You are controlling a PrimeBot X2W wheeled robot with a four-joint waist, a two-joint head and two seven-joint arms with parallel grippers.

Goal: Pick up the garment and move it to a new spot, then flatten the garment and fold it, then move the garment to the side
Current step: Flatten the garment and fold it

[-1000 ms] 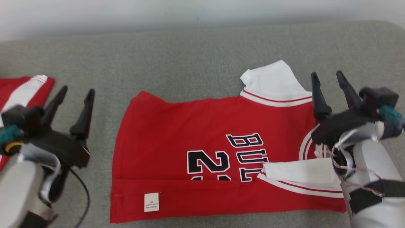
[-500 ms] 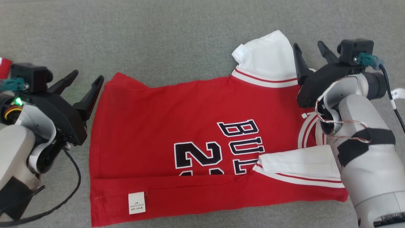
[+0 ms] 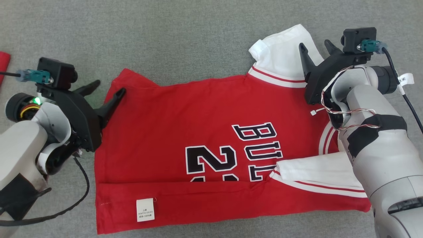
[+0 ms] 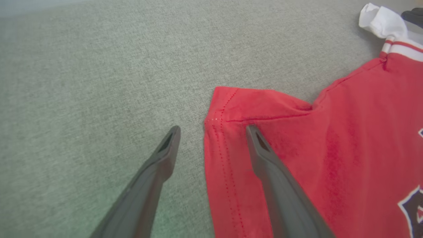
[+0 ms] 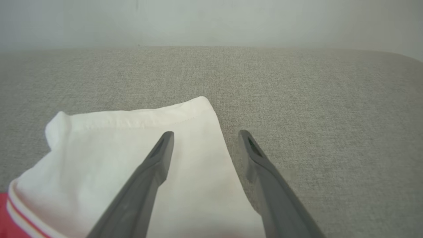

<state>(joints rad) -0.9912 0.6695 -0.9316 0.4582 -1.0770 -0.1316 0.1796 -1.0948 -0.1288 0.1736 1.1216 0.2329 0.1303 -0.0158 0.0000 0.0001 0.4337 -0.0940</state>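
Note:
The garment point(image 3: 198, 115) is a red jersey with black lettering and white sleeves, lying flat on the grey cushion, its near edge folded over with a white label on it. My left gripper point(image 3: 110, 86) is open at the jersey's far left corner point(image 4: 224, 102); one finger is over the red cloth and the other over the cushion. My right gripper point(image 3: 314, 44) is open over the far white sleeve point(image 5: 115, 148). The sleeve's edge runs between its fingers. Neither gripper holds anything.
A grey fabric surface point(image 3: 181, 39) stretches around the jersey, with a pale wall point(image 5: 211, 19) behind its far edge. Another red cloth point(image 3: 4, 62) peeks in at the left edge. A black cable point(image 3: 79, 198) loops below my left arm.
The head camera has tilted down. My left gripper has closed in on the jersey's far left corner, and my right gripper has shifted over the white sleeve. Both stay open.

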